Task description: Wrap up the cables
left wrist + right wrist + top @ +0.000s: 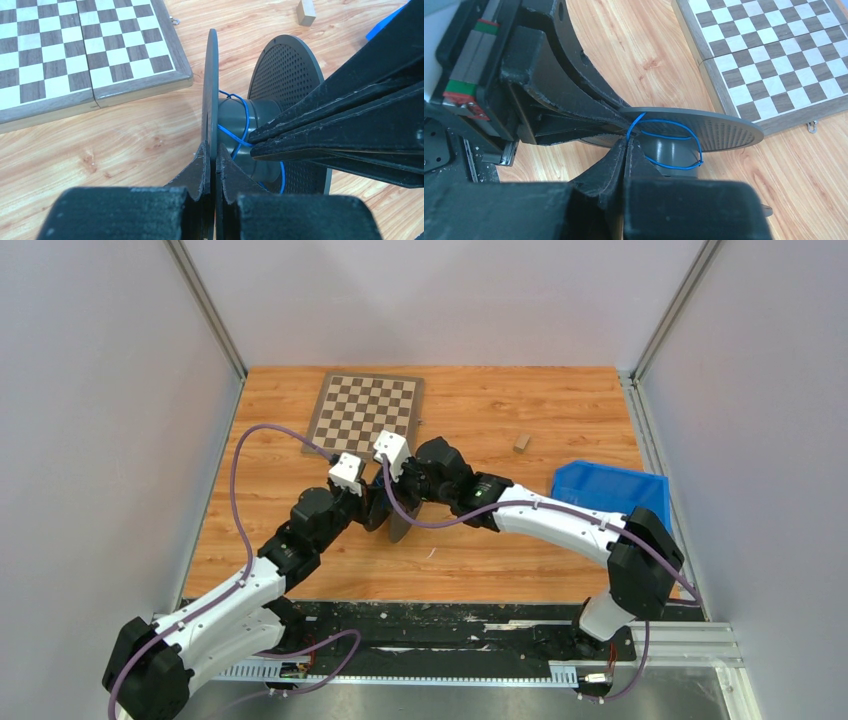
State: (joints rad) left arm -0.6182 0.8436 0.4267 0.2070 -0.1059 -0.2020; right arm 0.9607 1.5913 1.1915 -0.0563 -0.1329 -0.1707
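Left gripper is clamped on the thin rim of a dark grey plastic spool, which has round perforated flanges and a smooth hub. Right gripper is pinched shut on the cable, a thin blue wire looped loosely around the hub. The spool is held up above the wood-grain table, near a hinged chessboard. A blue bin and a small wooden block lie to the right.

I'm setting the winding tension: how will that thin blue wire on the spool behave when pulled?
Probably floppy yet slightly springy: the blue wire stands off the core of the spool in loose loops. It looks very thin and light, so it may slip through the shut right gripper, or kink if pulled hard.
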